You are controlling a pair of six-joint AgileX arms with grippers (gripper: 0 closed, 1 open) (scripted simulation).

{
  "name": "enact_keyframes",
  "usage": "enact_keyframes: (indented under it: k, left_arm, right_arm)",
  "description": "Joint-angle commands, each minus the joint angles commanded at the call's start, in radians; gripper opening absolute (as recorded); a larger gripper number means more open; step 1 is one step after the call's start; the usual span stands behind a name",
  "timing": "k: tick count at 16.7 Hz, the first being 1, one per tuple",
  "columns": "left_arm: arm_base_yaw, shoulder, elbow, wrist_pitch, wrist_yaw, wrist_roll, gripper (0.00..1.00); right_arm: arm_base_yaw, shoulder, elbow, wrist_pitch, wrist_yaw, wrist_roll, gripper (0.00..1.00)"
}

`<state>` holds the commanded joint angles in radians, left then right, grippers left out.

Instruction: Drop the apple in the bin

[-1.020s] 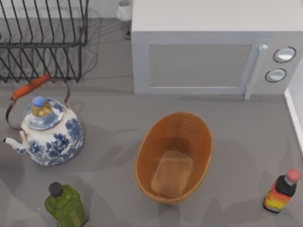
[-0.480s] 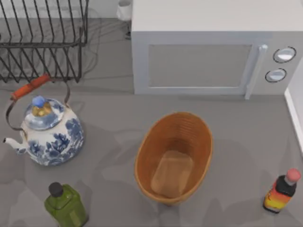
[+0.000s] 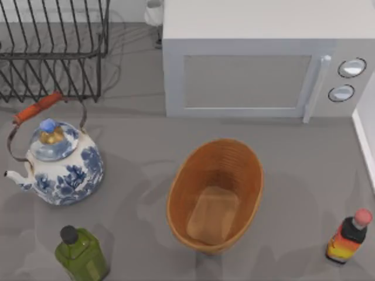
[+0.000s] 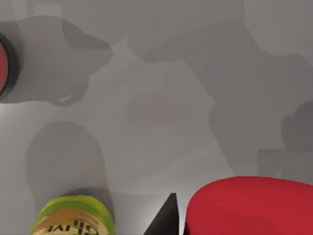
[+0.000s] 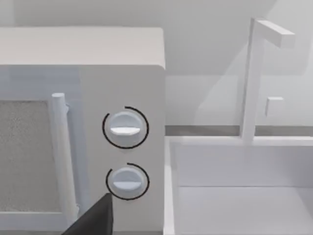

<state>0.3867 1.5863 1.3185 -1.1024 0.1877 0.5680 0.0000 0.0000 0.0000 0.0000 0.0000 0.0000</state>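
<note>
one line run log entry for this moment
stage: apple not yet in bin | round bright red apple: close beside left tool's dark fingertip | oval orange-brown woven bin: table centre, nothing inside | right tool: facing white microwave

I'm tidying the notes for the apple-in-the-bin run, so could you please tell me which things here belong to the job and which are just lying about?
Belong to the job:
apple
bin

Just lying about:
teapot
green bottle
red-capped bottle
microwave
dish rack
</note>
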Motion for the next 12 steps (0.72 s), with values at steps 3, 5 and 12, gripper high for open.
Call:
enact_keyframes:
  k: [3, 5, 12]
  left_arm:
    - [-0.003, 0.004, -0.003, -0.001, 0.001, 0.001, 0.00]
    - [-0.013, 0.027, 0.016, -0.030, -0.016, -0.009, 0.00]
    - [-0.178, 0.187, 0.309, -0.328, -0.128, -0.043, 0.00]
  right_arm:
    - [0.000, 0.000, 0.000, 0.000, 0.000, 0.000, 1.00]
    - [0.000, 0.000, 0.000, 0.000, 0.000, 0.000, 1.00]
    - [0.000, 0.000, 0.000, 0.000, 0.000, 0.000, 1.00]
